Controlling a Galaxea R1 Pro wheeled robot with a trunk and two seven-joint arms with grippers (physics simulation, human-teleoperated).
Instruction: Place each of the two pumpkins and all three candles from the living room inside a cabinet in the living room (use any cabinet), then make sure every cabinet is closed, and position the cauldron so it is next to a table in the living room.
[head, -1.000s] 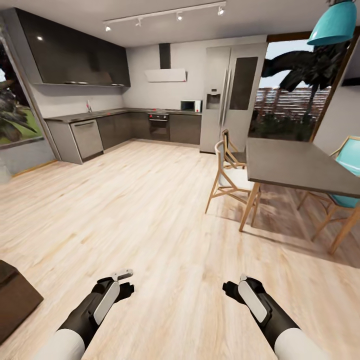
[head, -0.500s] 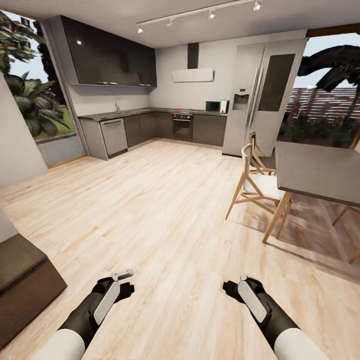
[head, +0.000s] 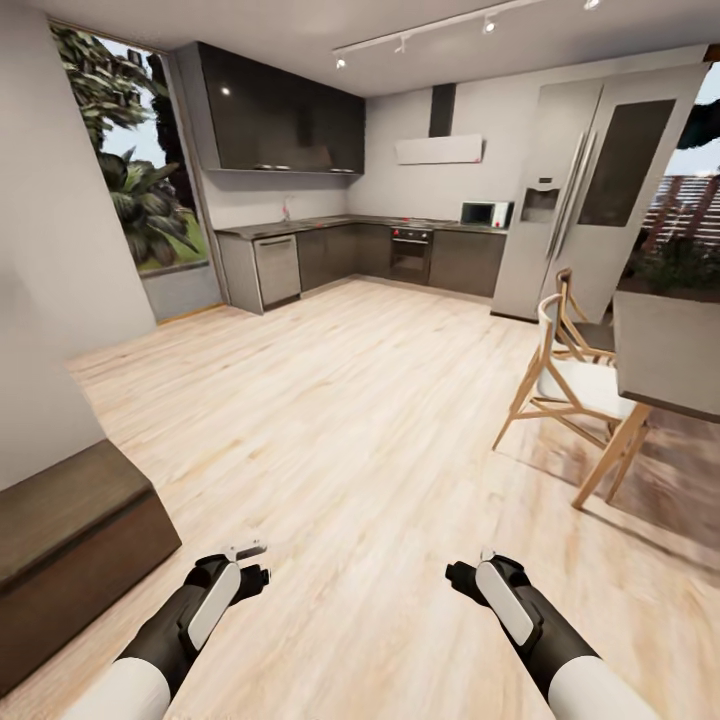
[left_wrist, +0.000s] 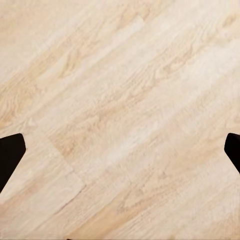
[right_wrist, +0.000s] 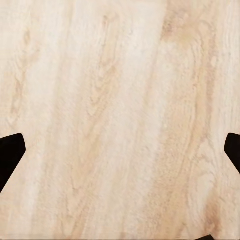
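Observation:
The end of a low dark brown wooden cabinet stands against the wall at the lower left of the head view, with its front shut. The pumpkins, the candles and the cauldron are out of view. My left gripper hangs low over the pale wood floor, to the right of the cabinet's end. In the left wrist view the left gripper is open, with bare floor between its fingertips. My right gripper is level with it, and the right wrist view has the right gripper open over floor planks too.
A grey table with a wooden chair stands at the right. A kitchen with dark cupboards, an oven and a tall fridge lines the far wall. A window is at the left. Wide floor lies ahead.
The whole picture has slid to the right, so the camera has turned left. More of the cabinet and the left wall show now. Both arms hold the same pose.

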